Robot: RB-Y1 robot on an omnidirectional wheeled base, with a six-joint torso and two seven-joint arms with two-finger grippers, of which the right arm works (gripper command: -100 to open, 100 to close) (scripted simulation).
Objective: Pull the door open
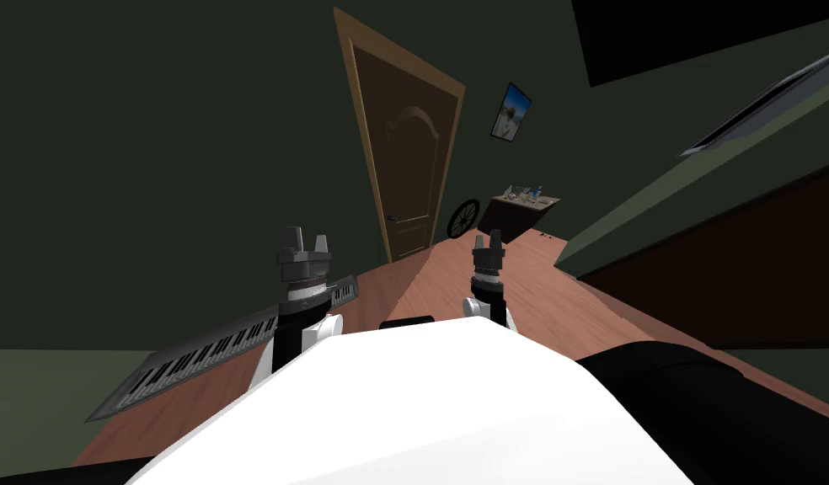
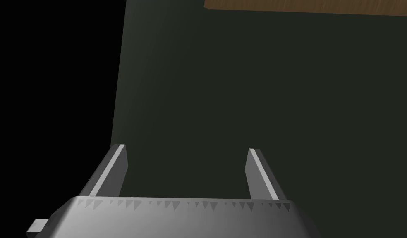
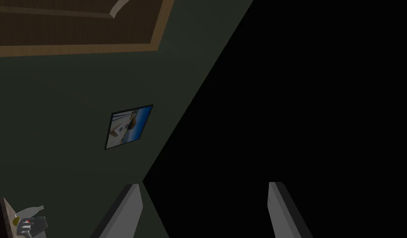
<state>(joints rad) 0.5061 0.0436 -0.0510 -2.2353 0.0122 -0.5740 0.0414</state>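
Note:
A brown panelled door (image 1: 409, 160) in a lighter wooden frame stands shut in the dark green far wall, well ahead of me across the room. Its small dark handle (image 1: 393, 218) sits on its left side at mid height. My left gripper (image 1: 304, 239) is raised in front of my chest, open, with nothing between its fingers (image 2: 115, 167). My right gripper (image 1: 488, 242) is raised beside it, also open and empty, fingers (image 3: 128, 210) spread. Both are far short of the door. A corner of the door frame (image 3: 116, 43) appears in the right wrist view.
A piano keyboard (image 1: 227, 345) lies along the wall at my left on the reddish wooden floor (image 1: 489, 286). A wheel (image 1: 463, 219) and a dark cabinet (image 1: 514, 215) with small items stand right of the door. A picture (image 1: 510, 112) hangs above them. A dark partition (image 1: 708, 244) lines the right.

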